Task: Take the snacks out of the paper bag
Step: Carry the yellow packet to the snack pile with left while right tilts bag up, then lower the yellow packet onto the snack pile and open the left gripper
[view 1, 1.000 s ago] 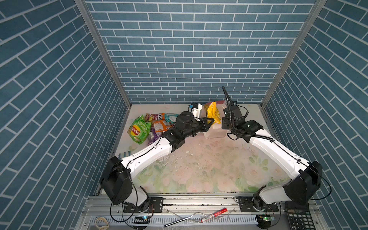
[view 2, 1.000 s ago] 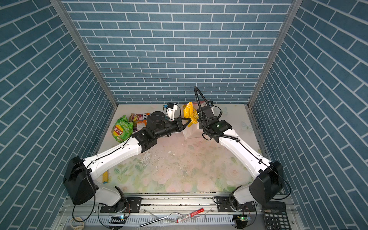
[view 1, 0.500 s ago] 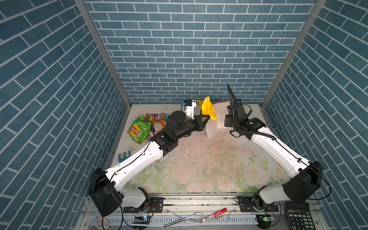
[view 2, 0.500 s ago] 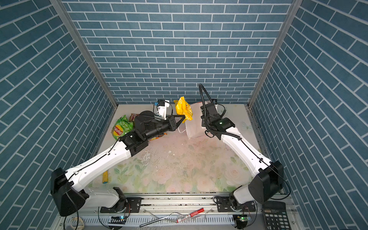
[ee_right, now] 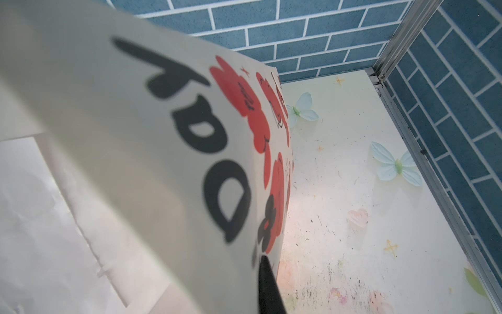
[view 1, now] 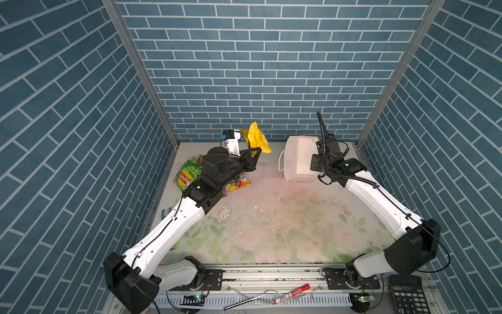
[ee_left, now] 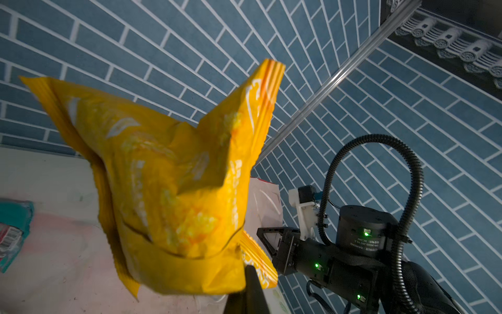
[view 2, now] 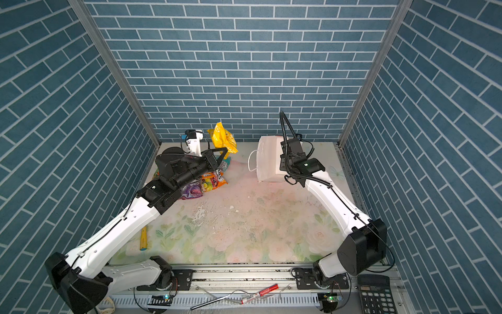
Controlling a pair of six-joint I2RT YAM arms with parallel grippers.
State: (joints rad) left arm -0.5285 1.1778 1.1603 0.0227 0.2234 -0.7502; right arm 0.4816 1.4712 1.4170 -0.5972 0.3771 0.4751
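Blue-brick walls boxed the floral surface; the left claw was clamped on the yellow bag, aloft beside the other snacks. Well apart, the right claw pinched the paper bag.

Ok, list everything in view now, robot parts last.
yellow bag: one, yellow, aloft at rear, in left jaws
paper bag: one, white with red prints, right rear, in right jaws
chip bag: one, green, left rear table
candy bags: count unclear, orange, by left arm
purple packet: one, beside candy bags
teal packet: one, nearby
stick: one, yellow, left edge
marker: one, red, front rail
calculator: one, black, front right
left arm: white, jaws shut
right arm: white, jaws shut
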